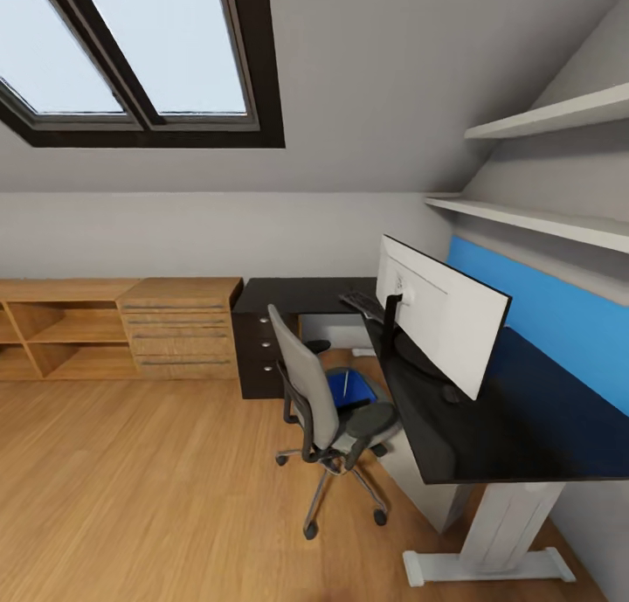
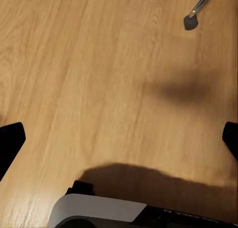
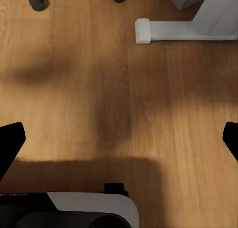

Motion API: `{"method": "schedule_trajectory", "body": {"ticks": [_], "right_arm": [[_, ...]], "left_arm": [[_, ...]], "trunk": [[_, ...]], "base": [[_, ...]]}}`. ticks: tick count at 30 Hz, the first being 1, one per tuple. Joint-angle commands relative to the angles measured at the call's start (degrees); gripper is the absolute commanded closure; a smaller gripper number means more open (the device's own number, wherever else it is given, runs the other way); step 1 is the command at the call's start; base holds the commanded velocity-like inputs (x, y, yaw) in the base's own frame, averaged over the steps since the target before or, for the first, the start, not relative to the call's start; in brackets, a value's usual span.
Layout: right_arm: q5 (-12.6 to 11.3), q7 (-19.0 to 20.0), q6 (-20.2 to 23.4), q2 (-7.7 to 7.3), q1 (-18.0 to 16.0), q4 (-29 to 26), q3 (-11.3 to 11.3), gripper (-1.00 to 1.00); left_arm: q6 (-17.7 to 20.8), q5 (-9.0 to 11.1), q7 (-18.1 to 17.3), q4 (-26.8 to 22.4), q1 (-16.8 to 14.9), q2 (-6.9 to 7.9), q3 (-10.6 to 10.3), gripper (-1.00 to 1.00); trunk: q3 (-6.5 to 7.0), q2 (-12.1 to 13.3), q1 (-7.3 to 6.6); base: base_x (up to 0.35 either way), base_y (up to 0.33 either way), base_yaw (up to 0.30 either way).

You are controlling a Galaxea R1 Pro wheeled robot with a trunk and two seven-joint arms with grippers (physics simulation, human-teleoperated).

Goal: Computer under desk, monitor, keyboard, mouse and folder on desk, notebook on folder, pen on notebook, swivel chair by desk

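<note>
Right now the swivel chair (image 1: 328, 410) stands on the wood floor (image 1: 131, 497) at about six o'clock in the head view, just beside the desk (image 1: 524, 427). The folder (image 1: 354, 388) lies on its seat with the pen (image 1: 344, 382) on top. On the desk the monitor (image 1: 441, 314) stands with the keyboard (image 1: 362, 303) at its eleven o'clock and the mouse (image 1: 451, 394) near its base. Left gripper (image 2: 119, 139) and right gripper (image 3: 119, 139) both hang wide apart over bare floor, holding nothing; the desk foot (image 3: 163, 30) lies at one o'clock
</note>
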Motion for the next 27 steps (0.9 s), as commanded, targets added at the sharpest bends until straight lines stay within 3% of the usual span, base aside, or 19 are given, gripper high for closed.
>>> {"method": "schedule_trajectory", "body": {"ticks": [1,15,27], "right_arm": [[0.02,-0.14,-0.16,0.00,-0.03,0.03,0.03,-1.00],[-0.01,-0.15,-0.16,0.00,-0.03,0.03,0.05,-1.00],[-0.04,-0.14,-0.16,0.00,-0.03,0.03,0.03,-1.00]], "left_arm": [[-0.02,0.43,-0.43,-0.06,0.01,-0.03,0.22,-1.00],[-0.20,0.47,-0.15,-0.54,0.01,0.07,0.30,-1.00],[0.03,0.52,0.13,-0.59,0.01,0.06,0.30,-1.00]], "trunk": [[-0.06,-0.04,0.04],[-0.06,-0.04,0.04],[-2.21,-4.85,2.67]], "base": [[0.309,-0.031,0.000],[0.060,-0.004,0.000],[0.000,0.000,0.000]]}}
